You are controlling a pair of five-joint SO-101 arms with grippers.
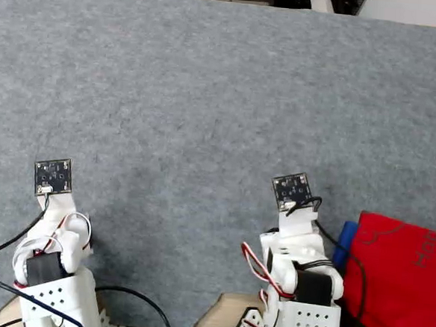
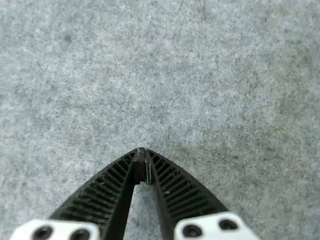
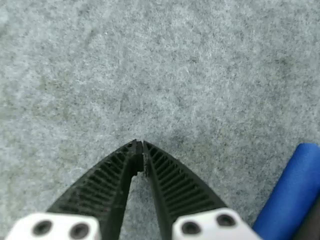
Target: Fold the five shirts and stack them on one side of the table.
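Both left fingers (image 2: 107, 192) and right fingers (image 3: 107, 190) closed, empty, over grey mat (image 1: 208, 95); red shirt (image 1: 401, 273) at right edge.

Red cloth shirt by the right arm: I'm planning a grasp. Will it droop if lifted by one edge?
Probably: the red cloth shirt lies creased and soft-edged, so it should sag. Pushed, it may bunch or slide over the blue cloth beneath.

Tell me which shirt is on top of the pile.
The red shirt; the blue shirt only peeks out from under its edge.
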